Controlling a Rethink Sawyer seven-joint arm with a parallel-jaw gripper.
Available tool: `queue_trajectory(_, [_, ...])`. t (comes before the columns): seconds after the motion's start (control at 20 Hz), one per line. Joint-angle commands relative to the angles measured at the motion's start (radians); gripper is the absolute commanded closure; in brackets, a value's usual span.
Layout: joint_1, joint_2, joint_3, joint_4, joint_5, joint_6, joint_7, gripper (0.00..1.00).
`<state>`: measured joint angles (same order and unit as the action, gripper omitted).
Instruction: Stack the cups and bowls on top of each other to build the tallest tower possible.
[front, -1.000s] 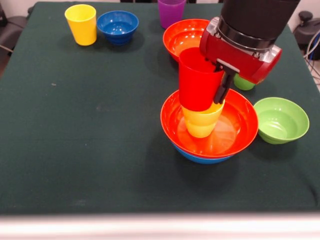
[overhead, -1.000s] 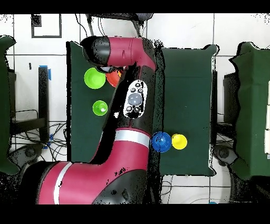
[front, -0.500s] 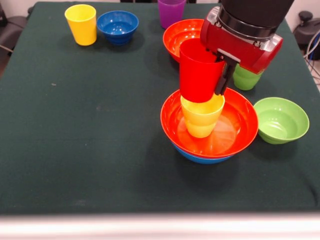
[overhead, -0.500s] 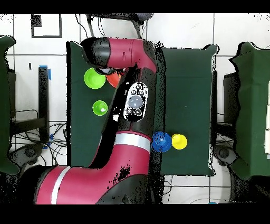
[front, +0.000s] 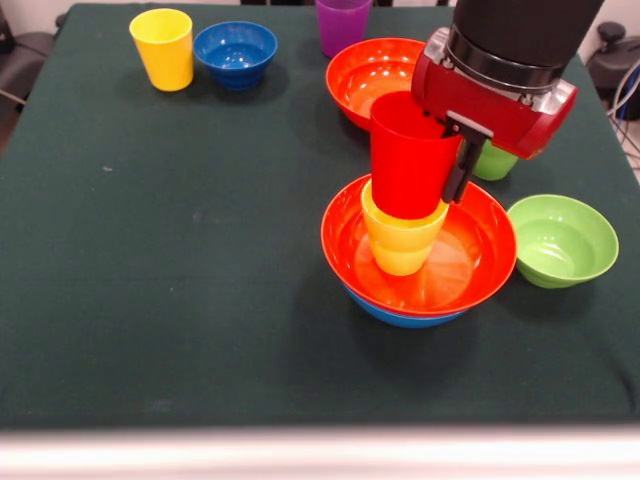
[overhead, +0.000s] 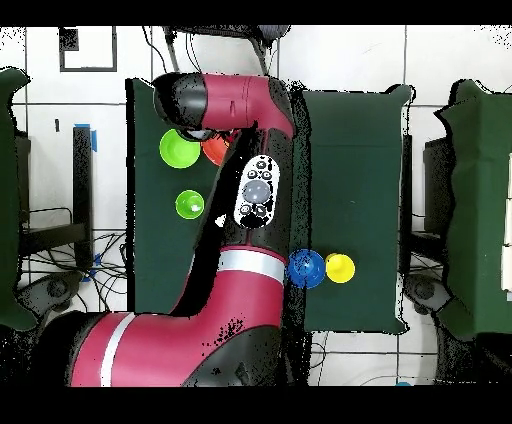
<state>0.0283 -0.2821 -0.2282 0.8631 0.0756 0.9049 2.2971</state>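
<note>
In the front view my gripper (front: 448, 160) is shut on the rim of the red cup (front: 410, 155); one black finger (front: 461, 168) shows on the cup's right side. The red cup is upright with its base just above the mouth of the yellow-orange cup (front: 402, 243). That cup stands in an orange-red bowl (front: 480, 255) nested in the light-blue bowl (front: 400, 315). In the overhead view the arm (overhead: 255, 190) hides the tower and the gripper.
A second orange-red bowl (front: 372, 75), purple cup (front: 342, 22), yellow cup (front: 163, 47) and dark blue bowl (front: 235, 50) stand at the far side. A lime green cup (front: 492, 162) and lime green bowl (front: 562, 240) stand right of the tower.
My gripper has shifted the red cup a little to the right, so that it is now centred over the yellow-orange cup with its base just above the mouth.
</note>
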Motion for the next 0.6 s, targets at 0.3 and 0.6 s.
queue_trajectory(0.3, [-0.033, 0.025, 0.136, 0.122, -0.074, -0.076, -0.16, 1.0])
queue_trajectory(0.6, [-0.032, 0.026, 0.134, 0.127, -0.083, -0.09, -0.152, 1.0])
